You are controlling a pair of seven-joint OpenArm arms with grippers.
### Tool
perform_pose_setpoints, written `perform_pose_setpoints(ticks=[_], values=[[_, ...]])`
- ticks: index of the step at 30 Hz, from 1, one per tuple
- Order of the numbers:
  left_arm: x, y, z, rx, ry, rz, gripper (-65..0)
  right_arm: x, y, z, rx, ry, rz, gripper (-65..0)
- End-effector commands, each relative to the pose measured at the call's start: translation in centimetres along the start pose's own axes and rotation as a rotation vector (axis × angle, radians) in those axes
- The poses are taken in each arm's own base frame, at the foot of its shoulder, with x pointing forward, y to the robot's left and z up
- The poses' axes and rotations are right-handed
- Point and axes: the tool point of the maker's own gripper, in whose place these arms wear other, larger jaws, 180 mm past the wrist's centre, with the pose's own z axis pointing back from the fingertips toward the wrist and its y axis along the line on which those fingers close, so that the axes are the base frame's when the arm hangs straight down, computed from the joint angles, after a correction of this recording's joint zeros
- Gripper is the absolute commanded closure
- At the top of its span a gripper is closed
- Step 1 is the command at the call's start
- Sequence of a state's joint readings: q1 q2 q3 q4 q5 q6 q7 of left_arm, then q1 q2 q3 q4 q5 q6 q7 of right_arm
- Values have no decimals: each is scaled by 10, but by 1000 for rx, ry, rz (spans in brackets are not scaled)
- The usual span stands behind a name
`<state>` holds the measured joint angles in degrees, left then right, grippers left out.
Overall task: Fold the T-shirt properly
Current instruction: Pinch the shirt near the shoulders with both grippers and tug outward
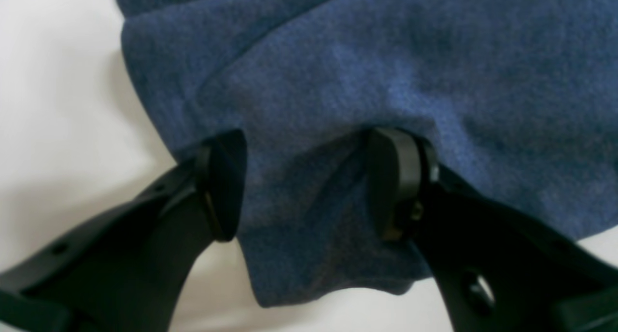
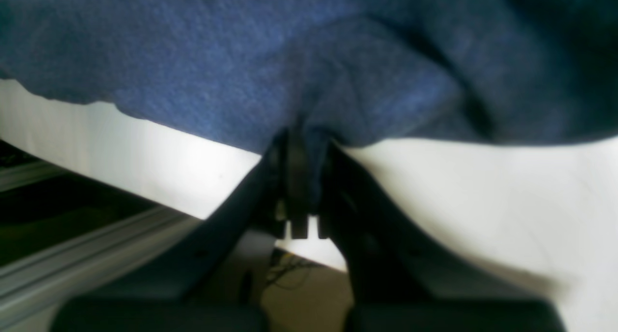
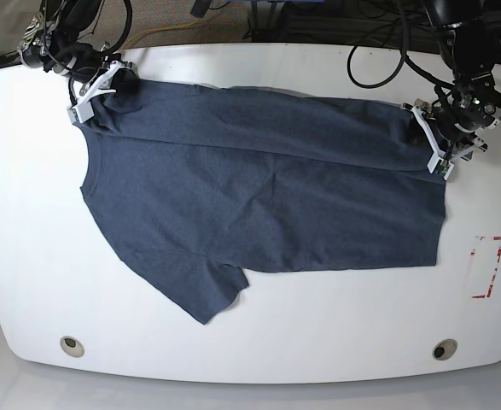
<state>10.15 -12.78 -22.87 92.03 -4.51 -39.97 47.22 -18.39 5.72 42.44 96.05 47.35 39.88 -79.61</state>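
The dark slate-blue T-shirt (image 3: 267,196) lies sideways on the white table (image 3: 28,256), shoulders to the left, hem to the right, one sleeve (image 3: 203,290) pointing to the front. My right gripper (image 3: 92,92) is at the shirt's far left corner. In the right wrist view it (image 2: 301,148) is shut on a pinch of the blue fabric (image 2: 217,57) near the table's edge. My left gripper (image 3: 435,147) is at the far right hem corner. In the left wrist view it (image 1: 309,177) is open, its jaws wide apart with a fold of fabric (image 1: 386,57) between them.
A red-outlined mark (image 3: 486,266) is on the table at the right. Two round holes (image 3: 72,345) (image 3: 443,348) sit near the front edge. Cables (image 3: 378,60) hang at the back. An aluminium rail (image 2: 72,255) runs below the table's edge by my right gripper.
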Motion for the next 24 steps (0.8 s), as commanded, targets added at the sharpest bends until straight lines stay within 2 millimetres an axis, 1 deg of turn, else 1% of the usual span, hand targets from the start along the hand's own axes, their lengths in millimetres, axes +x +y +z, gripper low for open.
perform_pose_setpoints(ticks=[1, 4, 5, 8, 10, 14, 17, 20, 24], values=[[-7, 7, 2, 22, 37, -18, -371, 20, -2, 19, -40, -47, 78, 0], [-14, 3, 2, 12, 54, -19, -371, 20, 0, 31, -73, -36, 130, 0], [-16, 2, 2, 11, 57, -18, -371, 25, 1, 35, -85, -44, 155, 0], [-17, 2, 2, 11, 59, -18, -371, 35, 4, 44, -108, -60, 205, 0], [-17, 2, 2, 10, 60, -18, -371, 35, 5, 49, -110, -60, 223, 0], [-19, 3, 2, 14, 66, -22, -371, 48, 14, 62, -42, -103, 264, 0], [-24, 8, 3, 43, 97, -46, -371, 54, 20, 70, 7, -126, 282, 0], [-28, 13, 3, 70, 127, -68, -371, 66, 28, 77, 54, -162, 309, 0], [-28, 13, 3, 70, 129, -69, -371, 88, 40, 81, 103, -231, 337, 0]])
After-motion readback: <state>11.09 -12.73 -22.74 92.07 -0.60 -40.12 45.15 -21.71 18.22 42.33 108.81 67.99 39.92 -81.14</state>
